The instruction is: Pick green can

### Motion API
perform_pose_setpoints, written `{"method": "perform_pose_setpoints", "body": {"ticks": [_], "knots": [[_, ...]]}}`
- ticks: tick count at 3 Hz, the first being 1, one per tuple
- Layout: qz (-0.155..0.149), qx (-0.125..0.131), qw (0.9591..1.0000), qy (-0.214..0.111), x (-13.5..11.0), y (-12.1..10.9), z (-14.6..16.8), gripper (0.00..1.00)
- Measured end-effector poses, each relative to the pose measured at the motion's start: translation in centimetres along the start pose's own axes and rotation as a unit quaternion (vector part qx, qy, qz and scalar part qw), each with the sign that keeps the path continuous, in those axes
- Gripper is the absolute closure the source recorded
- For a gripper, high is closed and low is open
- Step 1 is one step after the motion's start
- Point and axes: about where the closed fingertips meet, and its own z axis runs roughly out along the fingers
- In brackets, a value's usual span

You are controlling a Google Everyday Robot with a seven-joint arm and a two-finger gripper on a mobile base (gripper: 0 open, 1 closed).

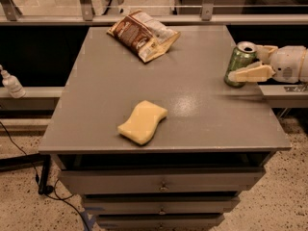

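Note:
The green can (237,61) stands upright near the right edge of the grey table (192,109); it has pale markings and a silver top. My gripper (245,62) reaches in from the right at can height, open. Its near cream finger (251,73) lies across the front of the can's right side. The far finger (265,50) sits behind the can. The can's right part is between the two fingers. The can still rests on the table.
A yellow sponge (142,122) lies near the table's front middle. A brown snack bag (143,34) lies at the back. Drawers (161,186) sit under the tabletop. A small white bottle (11,83) stands on the left ledge. A railing (144,19) runs behind.

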Motion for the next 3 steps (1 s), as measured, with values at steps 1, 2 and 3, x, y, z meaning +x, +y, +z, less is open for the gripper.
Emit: {"method": "perform_pose_setpoints", "body": {"ticks": [1,2,3], "knots": [[0.002,-0.012,0.9997,-0.021,-0.7,0.6,0.8,0.41],[0.002,-0.021,0.9991,-0.038,-1.7,1.2,1.1,0.64],[-0.011,-0.027,0.9973,-0.067,-5.1,1.8,0.9,0.88]]}}
